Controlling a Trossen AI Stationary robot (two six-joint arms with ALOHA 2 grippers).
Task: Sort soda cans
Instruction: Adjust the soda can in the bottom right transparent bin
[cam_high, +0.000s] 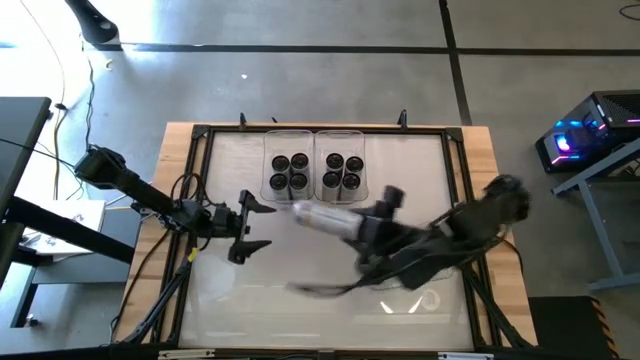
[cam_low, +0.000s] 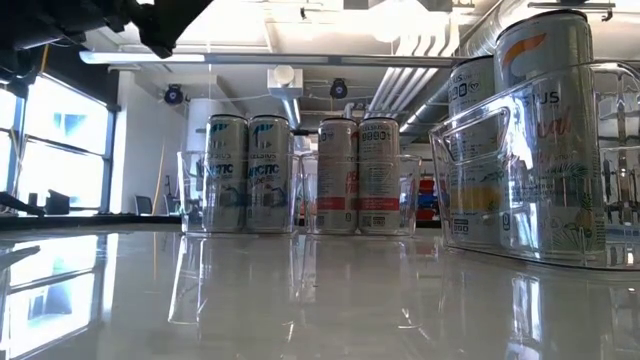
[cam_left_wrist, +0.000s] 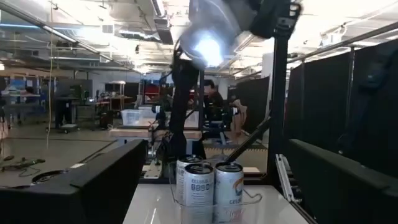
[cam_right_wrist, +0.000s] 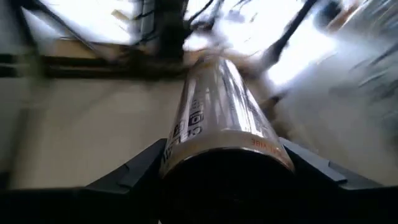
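Note:
Several soda cans with dark tops stand upright in two clear bins at the table's far middle: the left bin (cam_high: 289, 171) and the right bin (cam_high: 342, 171). In the low view they show as blue-lettered cans (cam_low: 247, 175) and red-labelled cans (cam_low: 358, 177). My right gripper (cam_high: 362, 228) is shut on one more soda can (cam_high: 320, 215), which is held tilted above the table in front of the bins. My left gripper (cam_high: 250, 226) hovers open just to the left of that can, touching nothing. Its wrist view shows the held can (cam_left_wrist: 208, 31) high up and binned cans (cam_left_wrist: 205, 183) below. My right gripper pinches the soda can by its side wall near one end (cam_right_wrist: 186, 152), one finger (cam_right_wrist: 134, 171) on each side. The fingers come slanting down from the table's right and lie along the can. The can is lifted clear, tilted, its free end (cam_high: 300, 210) pointing down toward the left gripper.
In the low view another clear bin holding cans (cam_low: 530, 150) stands close at the right. A dark frame (cam_high: 200, 135) borders the glossy table. Cables (cam_high: 150, 300) run along the left edge. Open tabletop (cam_high: 300, 315) lies toward the near edge.

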